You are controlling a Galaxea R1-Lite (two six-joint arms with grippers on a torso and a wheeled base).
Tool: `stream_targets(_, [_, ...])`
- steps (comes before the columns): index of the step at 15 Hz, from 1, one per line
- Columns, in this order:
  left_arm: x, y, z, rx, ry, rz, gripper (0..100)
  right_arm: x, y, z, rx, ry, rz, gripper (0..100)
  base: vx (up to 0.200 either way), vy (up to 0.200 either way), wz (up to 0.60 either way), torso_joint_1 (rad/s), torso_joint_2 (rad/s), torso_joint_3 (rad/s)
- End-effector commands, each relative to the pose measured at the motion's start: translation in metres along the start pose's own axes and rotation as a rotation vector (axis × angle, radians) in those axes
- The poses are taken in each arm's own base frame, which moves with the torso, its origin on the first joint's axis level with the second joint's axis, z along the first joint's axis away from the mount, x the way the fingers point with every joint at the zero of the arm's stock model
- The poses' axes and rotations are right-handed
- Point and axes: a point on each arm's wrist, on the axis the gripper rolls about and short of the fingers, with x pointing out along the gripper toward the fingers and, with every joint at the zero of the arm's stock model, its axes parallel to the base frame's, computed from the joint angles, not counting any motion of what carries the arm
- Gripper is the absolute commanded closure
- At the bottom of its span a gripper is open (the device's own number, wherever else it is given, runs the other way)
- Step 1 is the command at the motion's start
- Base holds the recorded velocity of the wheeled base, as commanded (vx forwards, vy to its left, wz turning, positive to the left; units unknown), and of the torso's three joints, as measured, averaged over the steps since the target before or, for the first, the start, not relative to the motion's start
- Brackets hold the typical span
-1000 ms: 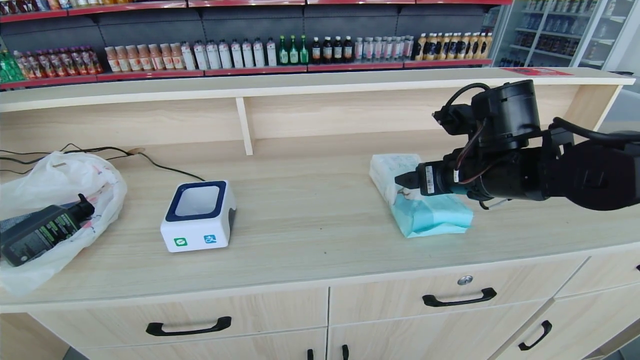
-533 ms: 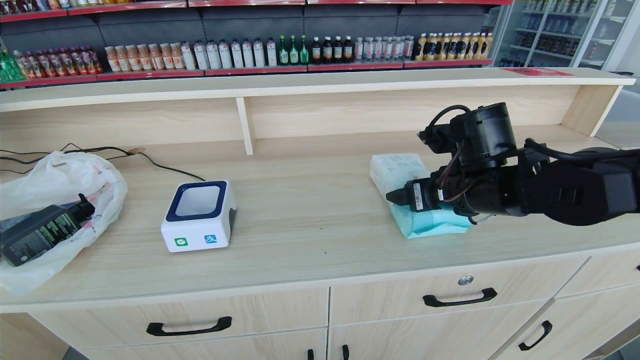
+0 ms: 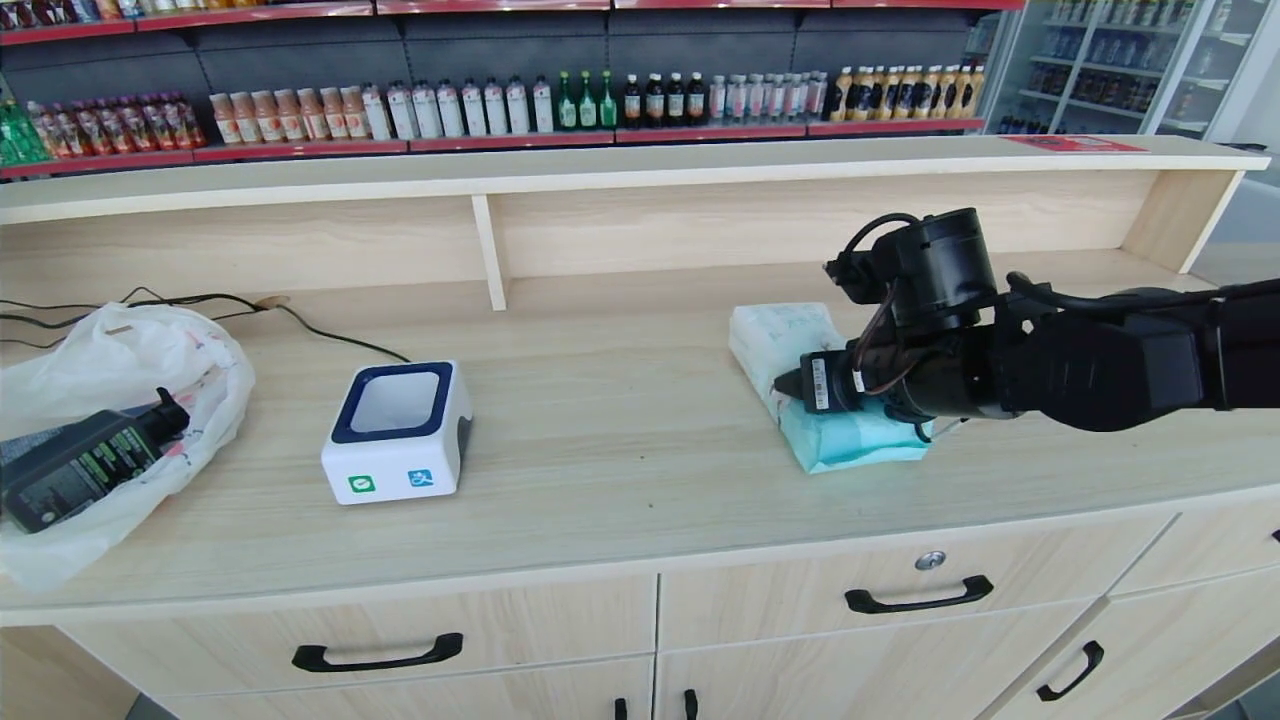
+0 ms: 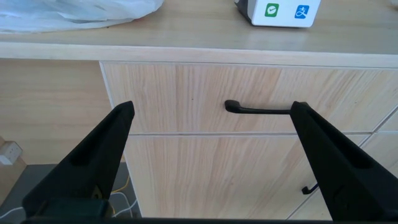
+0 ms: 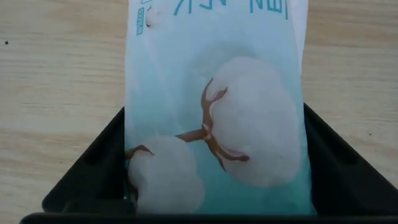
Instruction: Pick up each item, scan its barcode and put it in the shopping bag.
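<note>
Right gripper [image 3: 788, 385] is down on the tissue pack [image 3: 850, 445], which lies flat on the counter [image 3: 620, 430] at 3 o'clock from the scanner [image 3: 398, 430]; its fingers are spread, one along each long side, not visibly squeezing. I'd close gently mid-pack because the soft wrap will likely buckle, lift straight, then carry toward 9 o'clock over the scanner window before the shopping bag [image 3: 120, 345]. Left gripper [image 4: 212, 106] hangs spread below the counter edge, holding nothing.
</note>
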Motion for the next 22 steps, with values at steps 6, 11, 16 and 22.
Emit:
stream_targets(6, [0.000,0.000,0.000,0.000,-0.001,0.000,0,-0.041,-0.005,0.019,0.034,-0.082,0.049,100,0.000,0.000,0.00,0.000,0.00,0.000])
stream_targets(11, [0.000,0.000,0.000,0.000,-0.001,0.000,0,-0.127,-0.013,0.014,0.053,-0.240,0.225,100,0.000,0.000,0.00,0.000,0.00,0.000])
stream_targets(16, [0.000,0.000,0.000,0.000,-0.001,0.000,0,-0.173,-0.018,-0.042,0.054,-0.334,0.447,100,0.000,0.000,0.00,0.000,0.00,0.000])
stream_targets(22, [0.000,0.000,0.000,0.000,-0.001,0.000,0,-0.196,0.011,-0.081,0.517,-0.213,0.824,100,0.000,0.000,0.00,0.000,0.00,0.000])
